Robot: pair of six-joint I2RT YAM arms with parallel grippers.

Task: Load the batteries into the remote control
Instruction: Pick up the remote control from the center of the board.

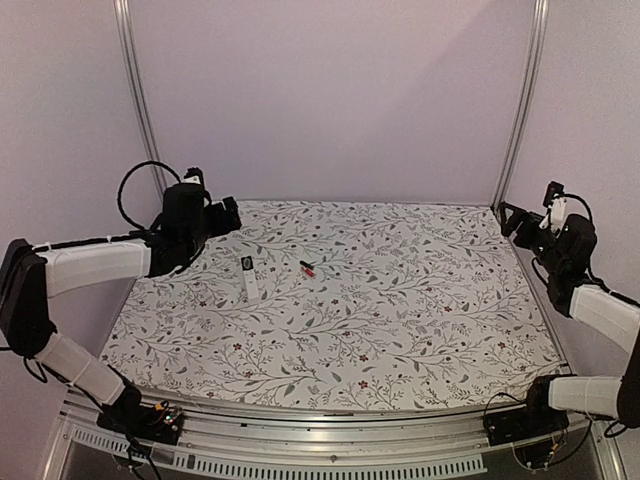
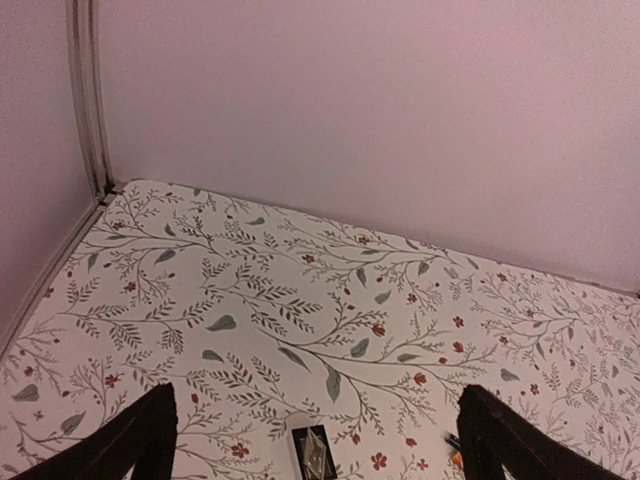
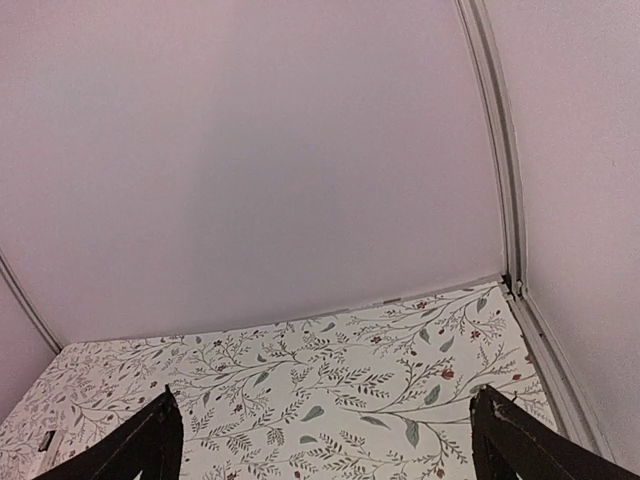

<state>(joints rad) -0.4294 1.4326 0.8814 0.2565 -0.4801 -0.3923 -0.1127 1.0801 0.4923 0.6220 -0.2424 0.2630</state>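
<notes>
One end of the remote control [image 2: 310, 450] is all the left wrist camera catches. The rest is cut off by the bottom edge, and the dark patch in that end is too blurred to make out. Just right of the remote, the batteries [image 2: 453, 452] show only as a small red-and-dark speck, half hidden behind a black finger [image 2: 510, 440]. From above they read as a short black stick and a red one side by side. Any print on the remote is too small to read.

The left gripper [image 1: 231, 214] hovers left of the remote and a little beyond it, its fingers spread wide with nothing between them. The remote itself is a slim white plastic bar lying flat on the table [image 1: 400, 330], with a dark squarish patch near its far end. The batteries lie slantwise to the right of the remote, near it but not touching. A matt cloth [image 1: 330, 350] covers the table, pale with grey leafy sprigs and small red flowers. Well to the right of the remote, at the table's edge, the right gripper [image 1: 512, 222] is raised — likewise spread and empty, its fingers showing as blunt dark wedges in its own camera.
</notes>
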